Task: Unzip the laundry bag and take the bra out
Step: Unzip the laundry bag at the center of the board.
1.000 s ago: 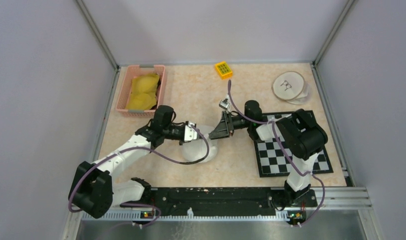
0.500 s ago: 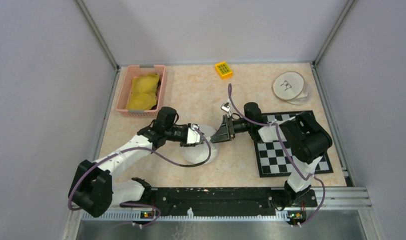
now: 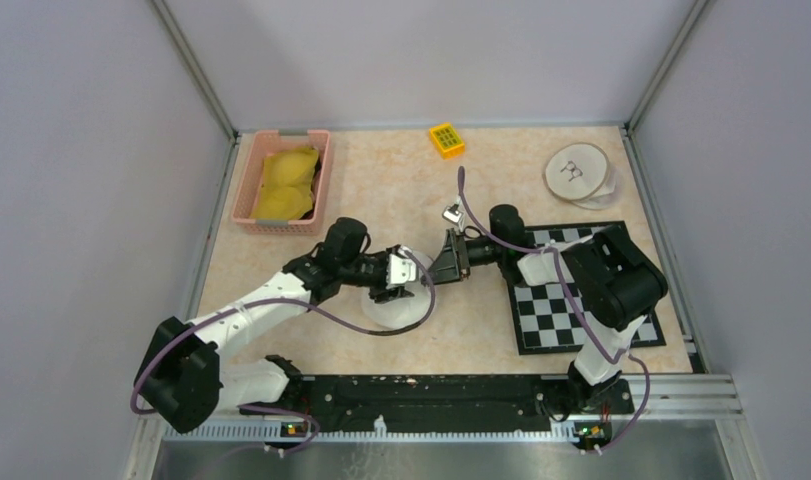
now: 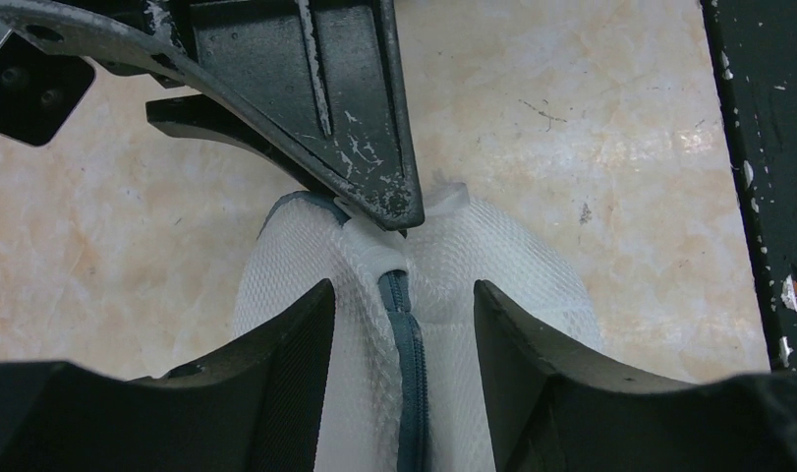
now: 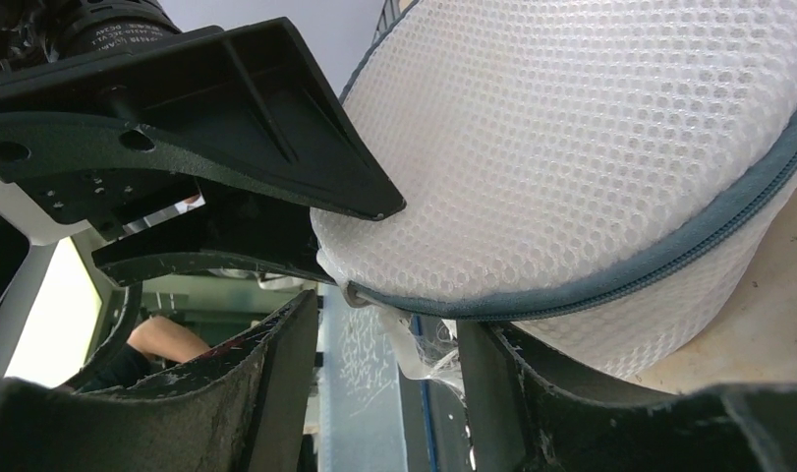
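The laundry bag [image 3: 393,304] is a round white mesh pouch with a grey-blue zipper [image 4: 406,334], lying on the table between both arms. My left gripper [image 4: 402,295] is over the bag's top, open, its fingers standing either side of the zipper line without pinching it. My right gripper [image 5: 386,320] comes in low from the right, open at the bag's edge. The zipper's end and a frayed white tab [image 5: 424,359] hang between its fingers. The zipper [image 5: 620,270] looks closed. The bra is hidden.
A pink basket [image 3: 246,185] with yellow fabric items stands at the back left. A yellow block [image 3: 446,139] lies at the back centre, and round white discs [image 3: 578,173] at the back right. A checkerboard mat [image 3: 581,300] lies under the right arm.
My left gripper has gone from shut to open and stayed over the bag. The right gripper has opened a little wider and stayed at the bag's right edge.
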`<state>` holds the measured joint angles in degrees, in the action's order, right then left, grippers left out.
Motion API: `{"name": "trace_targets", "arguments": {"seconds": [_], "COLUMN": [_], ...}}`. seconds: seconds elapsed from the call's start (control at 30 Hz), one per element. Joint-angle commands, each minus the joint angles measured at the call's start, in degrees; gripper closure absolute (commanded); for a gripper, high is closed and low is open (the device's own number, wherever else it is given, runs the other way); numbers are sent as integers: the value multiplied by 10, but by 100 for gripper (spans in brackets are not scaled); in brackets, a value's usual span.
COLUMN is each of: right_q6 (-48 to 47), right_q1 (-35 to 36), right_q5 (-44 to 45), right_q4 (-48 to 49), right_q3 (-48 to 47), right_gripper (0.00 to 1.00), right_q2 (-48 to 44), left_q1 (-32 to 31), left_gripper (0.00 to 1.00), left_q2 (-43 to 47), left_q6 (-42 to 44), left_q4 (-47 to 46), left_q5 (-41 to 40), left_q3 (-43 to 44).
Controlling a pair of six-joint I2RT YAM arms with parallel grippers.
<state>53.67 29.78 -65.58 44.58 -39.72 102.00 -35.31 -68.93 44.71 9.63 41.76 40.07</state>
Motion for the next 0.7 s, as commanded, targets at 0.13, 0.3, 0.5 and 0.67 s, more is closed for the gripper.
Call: {"name": "trace_targets", "arguments": {"seconds": [0.13,0.3,0.5,0.67], "right_q6": [5,-17,-45,-33], "right_q1": [5,2,1,5], "right_q5": [-2,-16,-26,-36], "right_q4": [43,18,-10,20], "right_q3": [9,8,0,-7], "right_gripper": [46,46,46,47], "right_q2": [-32,-44,-54,-29], "left_q1": [-17,-18,-17,-16], "left_gripper": [62,92,100,100], "left_q2": [-11,-10,5,-13], "left_q6": [-93,-60,81,154], "left_q4": [-26,0,24,51], "left_q5": [-89,-90,-15,28], "left_q3": [30,42,21,36]}}
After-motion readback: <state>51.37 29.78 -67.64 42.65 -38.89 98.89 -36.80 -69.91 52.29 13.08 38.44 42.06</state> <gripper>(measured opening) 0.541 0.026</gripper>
